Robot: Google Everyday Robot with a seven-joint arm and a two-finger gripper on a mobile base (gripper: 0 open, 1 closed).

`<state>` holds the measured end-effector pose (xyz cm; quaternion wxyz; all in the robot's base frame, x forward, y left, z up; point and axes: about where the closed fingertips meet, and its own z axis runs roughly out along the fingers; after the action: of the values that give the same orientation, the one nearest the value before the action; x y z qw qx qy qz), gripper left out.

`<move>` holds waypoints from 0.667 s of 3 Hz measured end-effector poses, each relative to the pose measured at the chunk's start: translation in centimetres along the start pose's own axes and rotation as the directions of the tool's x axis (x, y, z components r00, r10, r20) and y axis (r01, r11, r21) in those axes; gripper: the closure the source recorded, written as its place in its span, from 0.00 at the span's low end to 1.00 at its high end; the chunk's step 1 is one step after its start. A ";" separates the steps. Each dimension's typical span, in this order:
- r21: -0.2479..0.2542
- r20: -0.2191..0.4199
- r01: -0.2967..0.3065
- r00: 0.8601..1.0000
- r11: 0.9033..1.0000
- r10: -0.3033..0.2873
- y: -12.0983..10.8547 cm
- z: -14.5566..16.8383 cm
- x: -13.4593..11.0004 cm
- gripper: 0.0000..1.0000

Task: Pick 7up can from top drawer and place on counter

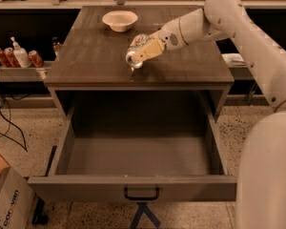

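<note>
The 7up can (135,50) is tilted, its silver end toward me, between my gripper's fingers just above or at the counter (95,56) near its middle front. The gripper is opening around the can, tan fingers (150,50) along its side. My white arm reaches in from the right. The top drawer (133,187) is pulled fully open below the counter, with a black handle (141,194) on its front panel. I see nothing inside it.
A white bowl (119,20) sits at the back of the counter. Red cans (34,57) and a white pump bottle (20,55) stand on the left side shelf. A cardboard box (7,204) and cables lie on the floor at left.
</note>
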<state>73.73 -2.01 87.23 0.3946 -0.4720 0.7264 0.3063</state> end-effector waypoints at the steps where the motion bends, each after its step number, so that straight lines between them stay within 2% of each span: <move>1: 0.040 -0.030 -0.018 0.999 0.999 0.020 -1.8 1.3 0.0 0.59; 2: 0.033 -0.031 -0.019 0.999 0.999 0.020 -1.6 1.7 0.1 0.34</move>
<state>75.71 -1.27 86.22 0.3878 -0.4632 0.7419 0.2908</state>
